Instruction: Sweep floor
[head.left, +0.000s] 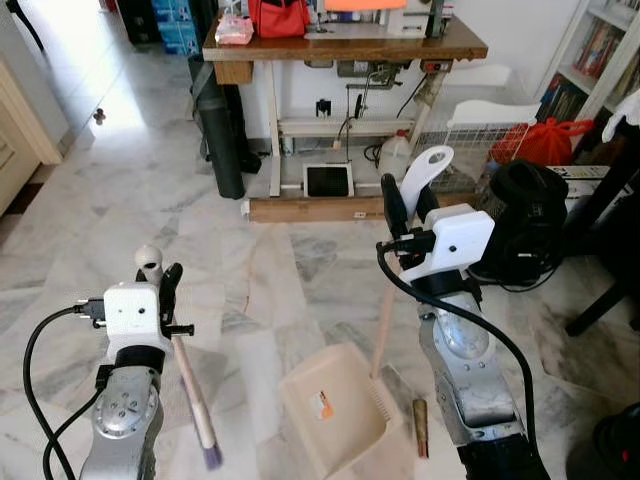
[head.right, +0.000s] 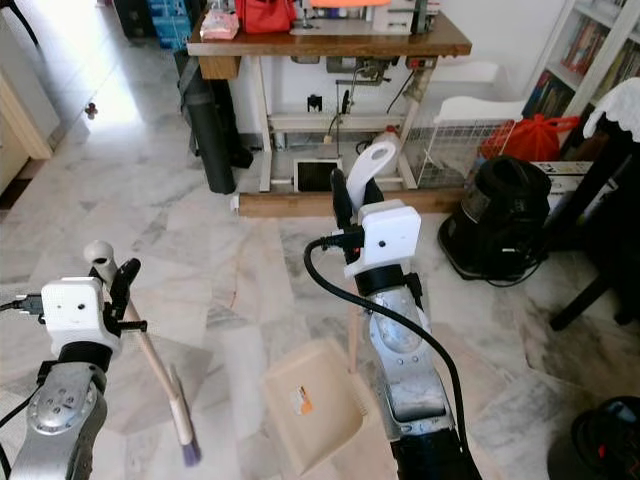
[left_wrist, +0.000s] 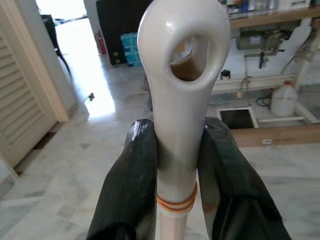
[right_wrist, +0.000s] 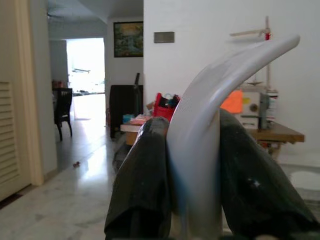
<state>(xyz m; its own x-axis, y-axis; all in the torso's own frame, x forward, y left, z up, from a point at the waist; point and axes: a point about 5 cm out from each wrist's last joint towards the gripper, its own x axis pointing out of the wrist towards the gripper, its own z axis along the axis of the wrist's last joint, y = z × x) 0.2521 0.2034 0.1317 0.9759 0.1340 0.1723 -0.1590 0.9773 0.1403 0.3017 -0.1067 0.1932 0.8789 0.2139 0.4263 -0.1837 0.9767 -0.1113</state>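
Observation:
My left gripper (head.left: 160, 276) is shut on the white looped top of a broom handle (left_wrist: 181, 75). Its beige stick (head.left: 190, 385) slants down over the marble floor to a purple end (head.left: 212, 458). My right gripper (head.left: 410, 206) is shut on the curved white grip (right_wrist: 210, 110) of a dustpan handle. From it a thin pole (head.left: 383, 330) drops to the beige dustpan (head.left: 335, 405), which rests on the floor between my arms. A small brown cylinder (head.left: 421, 428) lies on the floor just right of the pan.
A wooden sewing table (head.left: 345, 45) stands ahead, with a foot pedal and a plank (head.left: 315, 208) under it. A black roll (head.left: 220, 140) leans at its left. To the right are a black vacuum (head.left: 520, 220), a wire basket (head.left: 465, 140), a red bag (head.left: 545, 140) and dark table legs (head.left: 600, 300).

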